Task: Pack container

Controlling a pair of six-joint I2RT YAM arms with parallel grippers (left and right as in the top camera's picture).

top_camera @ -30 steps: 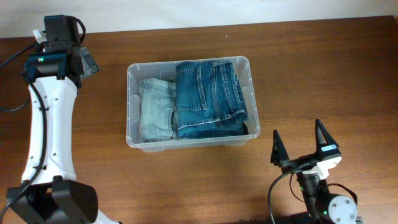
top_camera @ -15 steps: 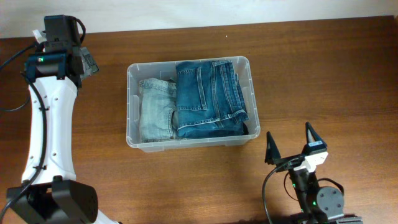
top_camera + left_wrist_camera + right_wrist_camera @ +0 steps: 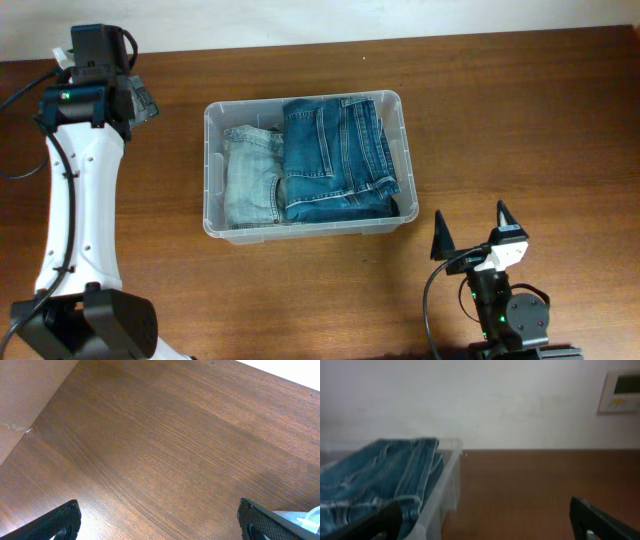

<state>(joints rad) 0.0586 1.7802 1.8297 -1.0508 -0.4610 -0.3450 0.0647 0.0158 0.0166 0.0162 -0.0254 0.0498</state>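
Observation:
The clear plastic container (image 3: 300,230) stands in the middle of the table. It holds folded dark blue jeans (image 3: 335,155) on the right and folded light blue jeans (image 3: 250,180) on the left. My right gripper (image 3: 471,212) is open and empty near the front edge, below the container's right front corner. In the right wrist view this gripper (image 3: 485,520) faces the container (image 3: 447,485) and the jeans (image 3: 380,475) at left. My left gripper (image 3: 143,101) is open over bare wood at the far left, apart from the container. In the left wrist view it (image 3: 160,520) holds nothing.
The wooden table (image 3: 520,120) ends at a pale wall at the back. A white wall panel (image 3: 620,392) hangs at the upper right in the right wrist view. A corner of the container (image 3: 305,517) shows at the left wrist view's lower right.
My right gripper has drawn back toward the front edge and shifted slightly left, still open. The left arm and the container have not moved.

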